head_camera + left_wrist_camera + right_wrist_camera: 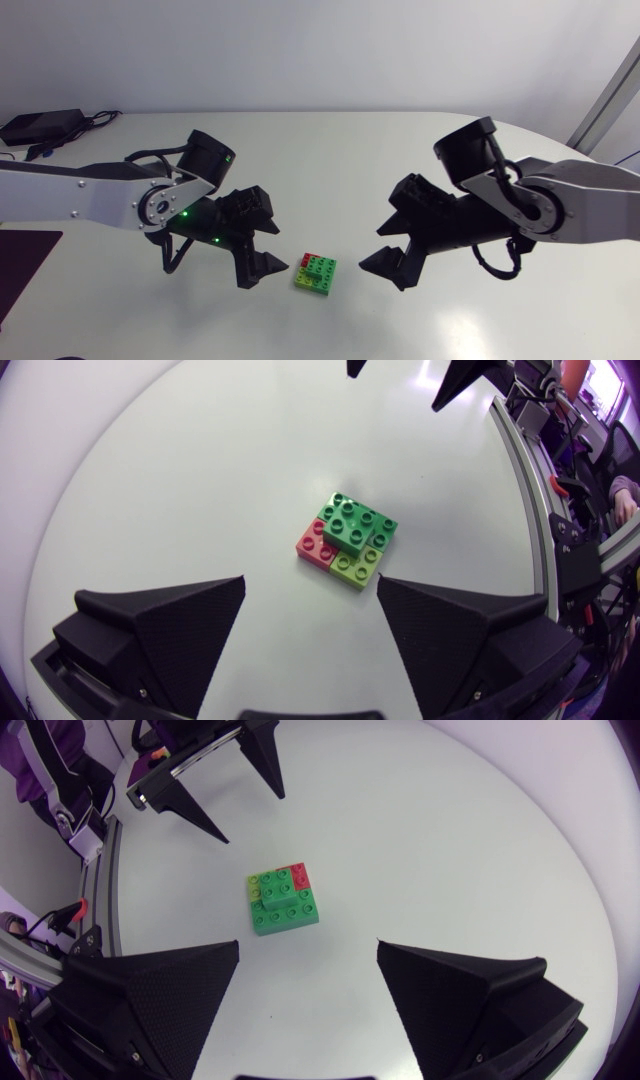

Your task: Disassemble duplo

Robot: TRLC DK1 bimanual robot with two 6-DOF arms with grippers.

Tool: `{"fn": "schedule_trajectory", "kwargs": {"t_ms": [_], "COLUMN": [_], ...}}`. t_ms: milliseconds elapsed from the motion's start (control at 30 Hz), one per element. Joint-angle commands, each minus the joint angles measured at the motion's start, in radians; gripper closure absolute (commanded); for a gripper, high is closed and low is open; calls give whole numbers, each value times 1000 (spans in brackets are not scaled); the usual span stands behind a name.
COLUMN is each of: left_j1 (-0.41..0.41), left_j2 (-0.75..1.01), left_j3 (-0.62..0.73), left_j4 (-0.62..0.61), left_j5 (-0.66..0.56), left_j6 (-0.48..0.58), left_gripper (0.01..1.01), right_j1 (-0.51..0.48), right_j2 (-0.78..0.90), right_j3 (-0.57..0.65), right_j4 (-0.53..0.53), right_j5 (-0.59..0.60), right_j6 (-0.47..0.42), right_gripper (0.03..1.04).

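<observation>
A small duplo stack (316, 273) lies on the white table between my two grippers: a green brick sits on top of red, lime and green bricks. My left gripper (275, 247) stands open just left of it, and in the left wrist view the stack (347, 540) lies a little ahead of the open left gripper (310, 582). My right gripper (378, 247) stands open to the stack's right. Seen from the right wrist, the stack (285, 898) is ahead of the open right gripper (308, 945), with the left gripper (252, 815) beyond it. Neither gripper touches the bricks.
A black power adapter (40, 125) with cables lies at the table's far left corner. A dark mat (25, 260) sits at the left edge. The curved table edge (560, 140) runs behind my right arm.
</observation>
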Motion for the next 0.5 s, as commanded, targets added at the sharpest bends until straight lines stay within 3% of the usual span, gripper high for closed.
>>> {"fn": "schedule_trajectory", "kwargs": {"t_ms": [0, 133, 333, 467], "left_j1": [-10, -33, -56, -67], "left_j2": [52, 79, 136, 174], "left_j3": [60, 83, 130, 149], "left_j4": [-29, -52, -82, -87], "left_j5": [38, 46, 48, 49], "left_j6": [75, 110, 149, 170], "left_gripper": [110, 111, 116, 116], "right_j1": [8, 37, 102, 142], "right_j2": [69, 116, 187, 236], "right_j3": [25, 42, 69, 77], "right_j4": [18, 24, 24, 56], "right_j5": [-43, -60, -38, -3], "right_j6": [-57, -105, -137, -146], "right_gripper": [72, 156, 167, 238]}}
